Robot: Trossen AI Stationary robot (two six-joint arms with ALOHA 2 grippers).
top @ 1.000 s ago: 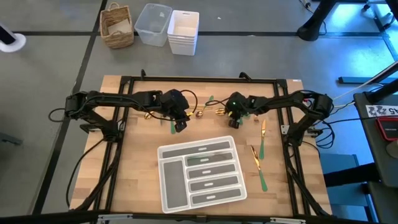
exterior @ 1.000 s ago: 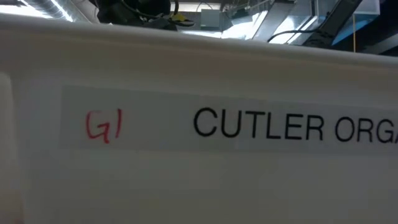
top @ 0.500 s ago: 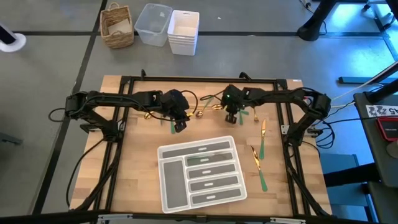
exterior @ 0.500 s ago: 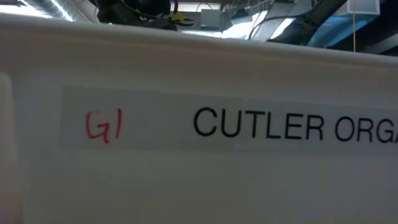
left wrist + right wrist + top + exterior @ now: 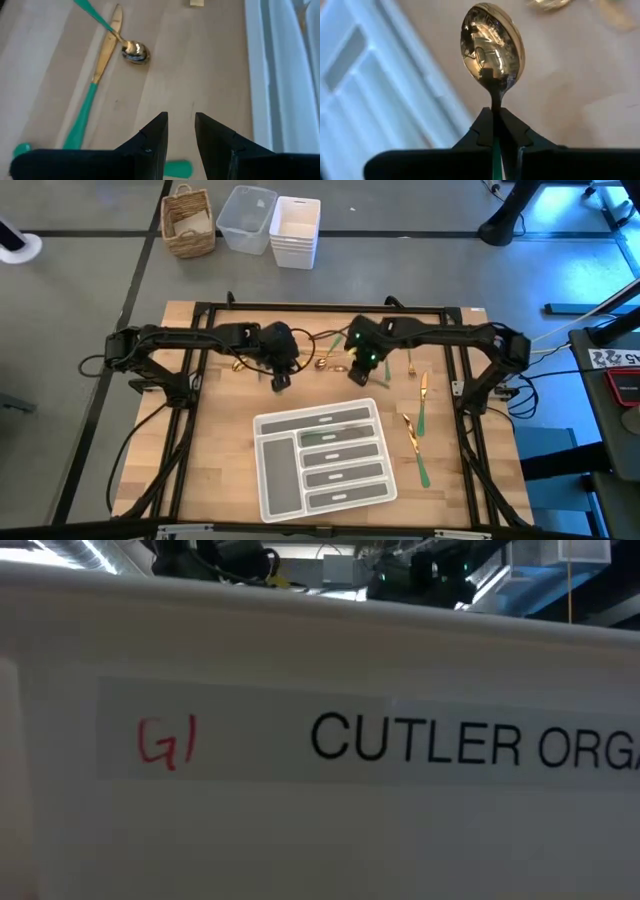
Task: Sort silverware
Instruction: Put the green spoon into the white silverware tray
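Right gripper shifted left, spoon clamped between its fingers

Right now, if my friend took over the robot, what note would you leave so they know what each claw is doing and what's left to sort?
Right claw: shut on a gold spoon, held up above the table's far middle, near the grey tray.
Left claw: slightly open, empty, low over the wood beside the tray's edge; a knife and another spoon lie just ahead of it.
Loose pieces: a pile at the far middle and three more right of the tray.
Done: some green-handled pieces seem to lie in the tray already.
Left: put the held spoon in, then sort the rest.
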